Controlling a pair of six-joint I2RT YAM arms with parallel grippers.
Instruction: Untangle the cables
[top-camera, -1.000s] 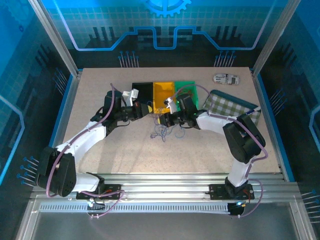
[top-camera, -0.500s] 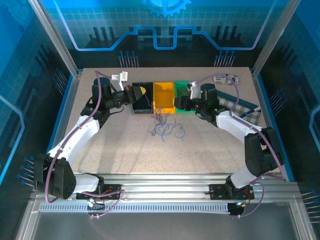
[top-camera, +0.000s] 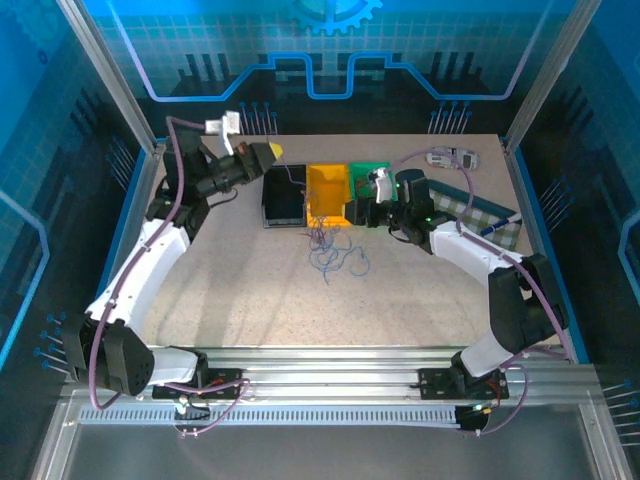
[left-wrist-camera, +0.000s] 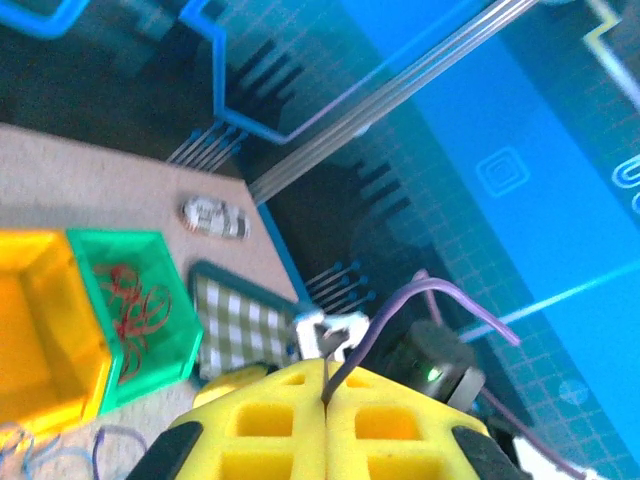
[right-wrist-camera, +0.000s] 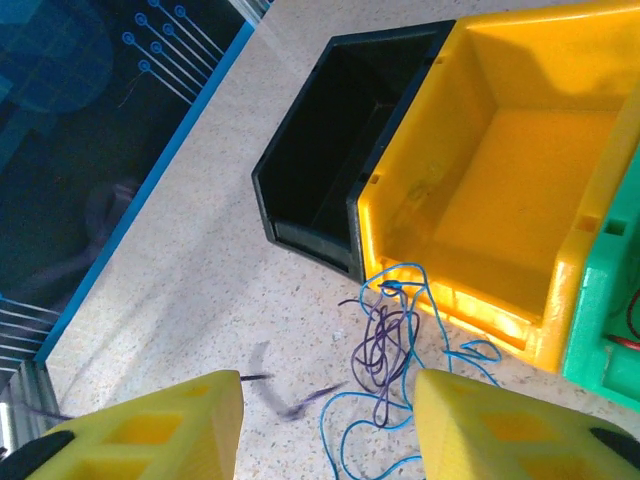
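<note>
The cables (top-camera: 330, 250) lie as a loose blue and purple tangle (right-wrist-camera: 395, 340) on the table, just in front of the yellow bin (top-camera: 328, 190). My left gripper (top-camera: 268, 153) is raised at the back left, its yellow jaws (left-wrist-camera: 325, 400) shut on a purple cable (left-wrist-camera: 400, 305). That thin strand (top-camera: 298, 185) runs from the gripper down towards the tangle. My right gripper (top-camera: 352, 212) hangs open (right-wrist-camera: 325, 425) well above the table beside the tangle, nothing between its fingers. A blurred purple strand (right-wrist-camera: 295, 400) crosses the table between them. Red cables (left-wrist-camera: 135, 300) lie in the green bin (left-wrist-camera: 175, 260).
A black bin (top-camera: 283, 195), the yellow bin (right-wrist-camera: 520, 160) and the green bin (top-camera: 372, 178) stand in a row at the back. A checked cloth (top-camera: 470, 210) lies at the right, with a small toy car (top-camera: 452, 157) behind it.
Both grippers were together over the tangle; they have drawn apart. The left one has risen to the back left, pulling a purple cable out. The right one has backed away to the right.
</note>
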